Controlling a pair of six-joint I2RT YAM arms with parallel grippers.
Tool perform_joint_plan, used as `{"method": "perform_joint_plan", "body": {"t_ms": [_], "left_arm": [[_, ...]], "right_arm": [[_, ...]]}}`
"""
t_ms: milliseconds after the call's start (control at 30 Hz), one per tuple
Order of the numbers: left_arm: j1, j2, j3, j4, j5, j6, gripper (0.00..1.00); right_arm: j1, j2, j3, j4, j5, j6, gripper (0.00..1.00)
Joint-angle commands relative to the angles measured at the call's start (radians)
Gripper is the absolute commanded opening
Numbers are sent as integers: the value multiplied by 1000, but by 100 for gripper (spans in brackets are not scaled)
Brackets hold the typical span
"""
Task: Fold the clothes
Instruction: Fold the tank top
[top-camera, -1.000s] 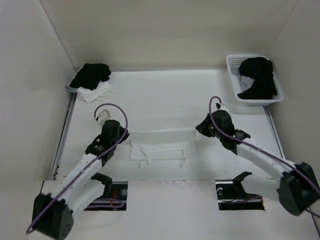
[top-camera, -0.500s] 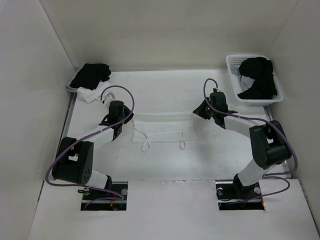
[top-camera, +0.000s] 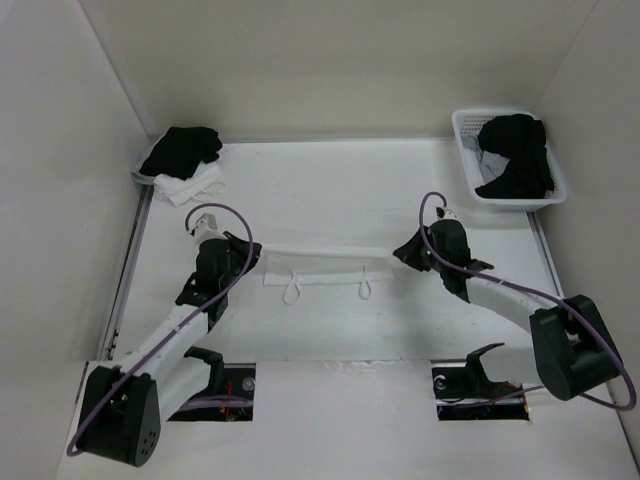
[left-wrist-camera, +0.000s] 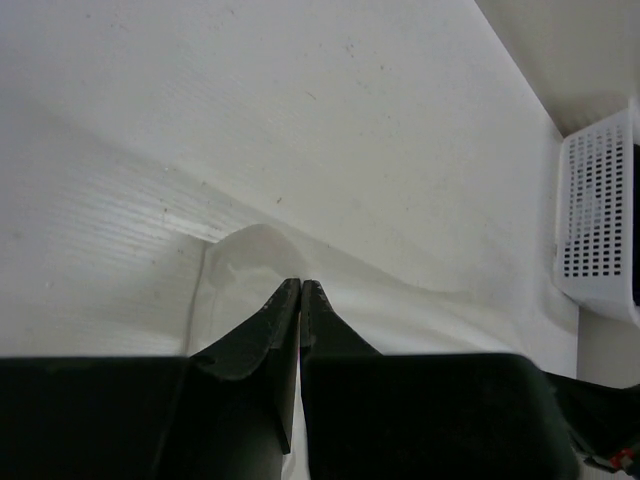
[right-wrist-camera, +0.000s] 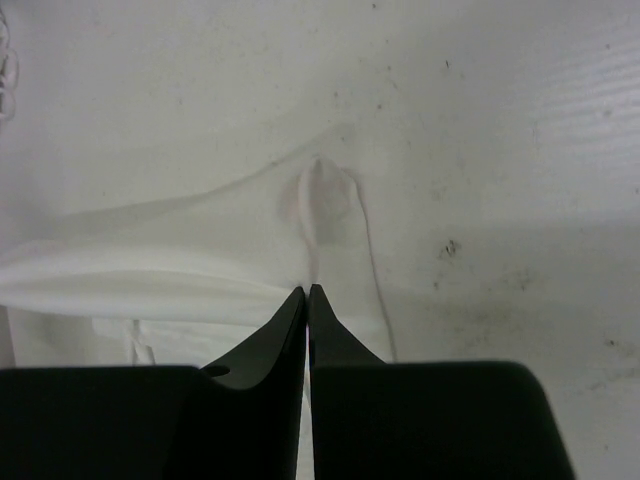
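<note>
You will find the white camisole (top-camera: 325, 268) in the middle of the table (top-camera: 330, 190), drawn out as a narrow band that runs from side to side between the two arms. Its two loop straps (top-camera: 291, 293) lie on the near side of the band, one toward each end, and both rest flat on the table surface. Your left gripper (top-camera: 254, 262) is at the left end of the band and your right gripper (top-camera: 400, 250) is at the right end. In the left wrist view the two dark fingers (left-wrist-camera: 265, 335) are pressed together with no gap between them, and the thin cloth rises in a small soft ridge that meets their tips, so the left pincer is closed on the camisole. In the right wrist view the fingers are also pressed together at the tips, with the folded edge of the cloth running right up to them and a small pucker just beyond, so the right pincer is closed on the camisole as well. Whether the band is lifted a little or lies fully on the table, the views do not show clearly. At the far right corner stands a white basket (top-camera: 465, 150) with black garments (top-camera: 515, 150) inside. At the far left corner a black garment (top-camera: 182, 150) lies piled over a white garment (top-camera: 190, 187), well apart from the camisole.
</note>
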Motion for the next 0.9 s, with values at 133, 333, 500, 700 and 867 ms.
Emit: {"method": "perform_joint_plan", "body": {"t_ms": [133, 333, 500, 700, 867], "left_arm": [[-24, -288, -139, -149, 33, -40, 1], [-44, -382, -214, -247, 18, -39, 1], [-57, -365, -259, -234, 7, -56, 3], [-57, -345, -254, -238, -7, -65, 20], [-76, -446, -196, -310, -13, -64, 26]], "right_arm": [[47, -139, -139, 20, 80, 34, 6], [89, -138, -171, -9, 112, 75, 6], [109, -89, -197, -3, 115, 124, 6], [118, -141, -189, -55, 152, 141, 26], [141, -251, -165, -126, 201, 109, 42]]}}
